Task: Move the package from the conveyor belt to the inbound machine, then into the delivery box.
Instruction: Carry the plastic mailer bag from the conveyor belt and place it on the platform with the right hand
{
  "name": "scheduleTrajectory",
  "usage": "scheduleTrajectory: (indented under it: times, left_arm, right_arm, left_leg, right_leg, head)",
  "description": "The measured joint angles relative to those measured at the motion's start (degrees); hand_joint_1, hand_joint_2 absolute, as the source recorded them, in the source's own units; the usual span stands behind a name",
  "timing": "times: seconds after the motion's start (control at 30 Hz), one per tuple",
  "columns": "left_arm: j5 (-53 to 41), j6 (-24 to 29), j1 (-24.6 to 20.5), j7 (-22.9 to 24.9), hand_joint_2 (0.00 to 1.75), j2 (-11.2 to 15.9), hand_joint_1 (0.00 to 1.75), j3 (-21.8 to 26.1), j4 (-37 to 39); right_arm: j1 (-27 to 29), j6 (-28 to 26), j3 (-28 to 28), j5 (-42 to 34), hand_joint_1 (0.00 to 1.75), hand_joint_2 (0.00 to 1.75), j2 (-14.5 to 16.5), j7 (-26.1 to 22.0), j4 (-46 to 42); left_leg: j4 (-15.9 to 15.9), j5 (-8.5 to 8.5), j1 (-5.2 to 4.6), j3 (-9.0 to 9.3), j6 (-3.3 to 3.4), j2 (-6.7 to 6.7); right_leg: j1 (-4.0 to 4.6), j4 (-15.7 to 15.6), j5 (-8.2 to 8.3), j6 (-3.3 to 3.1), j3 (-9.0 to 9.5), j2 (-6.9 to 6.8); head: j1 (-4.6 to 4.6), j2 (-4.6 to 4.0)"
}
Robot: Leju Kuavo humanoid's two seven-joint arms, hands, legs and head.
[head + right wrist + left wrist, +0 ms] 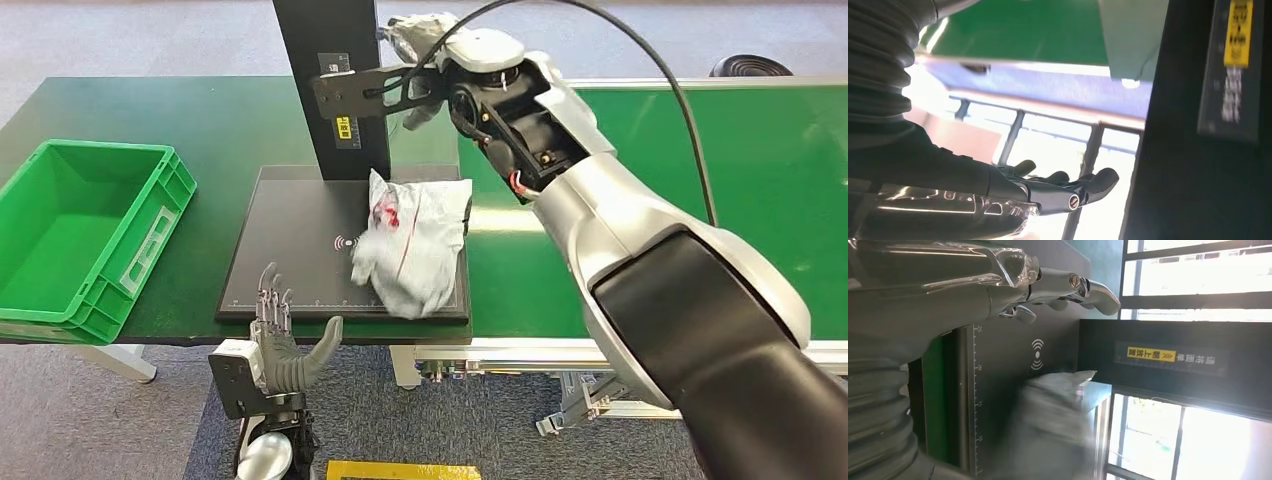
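White package (415,243): lies on black machine plate (290,240), right of green box (85,235). Left hand (285,345) open at near edge; right hand (425,45) raised, empty, fingers apart. Advice: grasp bag's middle, lift clear before moving left.

Package (415,240): thin crinkled white plastic bag, slightly glossy, red print. Scanner plate (290,240) under it: matt black, smooth, fine white ruler marks along the edges. Post (330,60) behind: black, smooth, dull sheen, glossy yellow sticker. Crate (150,225) on the left: glossy green moulded plastic, ribbed walls. Table (230,115): matt dark green. Belt (770,170) on the right: brighter green, smooth, light glare. Right arm (620,220): satin silver shell, glossy black section. Left hand (285,345): grey ribbed rubbery cover, shiny metal fingers.
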Motion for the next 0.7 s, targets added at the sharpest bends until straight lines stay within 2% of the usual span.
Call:
scheduleTrajectory:
  times: [0.17,0.53,0.63,0.7]
  left_arm:
    - [-0.25,0.31,0.49,0.0,1.75,-0.01,0.0,0.94,-1.62]
    - [-0.33,0.35,1.21,0.0,1.75,-0.17,0.0,2.52,-3.4]
    - [-0.38,0.83,1.34,0.0,1.75,-0.24,0.0,2.84,-3.66]
    - [-0.43,1.5,1.51,0.0,1.75,-0.24,0.0,2.93,-3.8]
  right_arm:
    - [-2.45,0.22,1.1,0.51,0.0,1.75,0.11,-2.16,0.02]
    - [-3.84,0.96,2.84,1.82,0.0,1.75,0.13,-3.12,0.46]
    - [-4.1,-2.39,2.73,0.98,0.0,1.75,-0.12,-2.13,0.45]
    - [-4.32,-7.88,1.77,-1.29,0.0,1.75,-0.76,-0.96,0.31]
  left_leg:
    - [0.0,0.0,0.0,0.01,0.0,0.0]
    - [0.0,0.01,0.0,0.01,-0.01,0.0]
    - [0.0,0.01,0.0,0.02,-0.01,-0.01]
    - [0.0,0.01,0.0,0.02,0.0,-0.03]
  right_leg:
    - [0.0,0.0,0.0,0.0,0.01,0.0]
    - [0.0,0.0,0.0,0.0,0.02,0.0]
    - [0.0,0.0,0.0,0.0,0.02,-0.01]
    - [0.0,0.0,0.0,0.0,0.02,-0.03]
  head:
    - [-0.01,0.0]
    - [0.0,0.0]
    - [-0.01,0.0]
    - [-0.01,0.0]
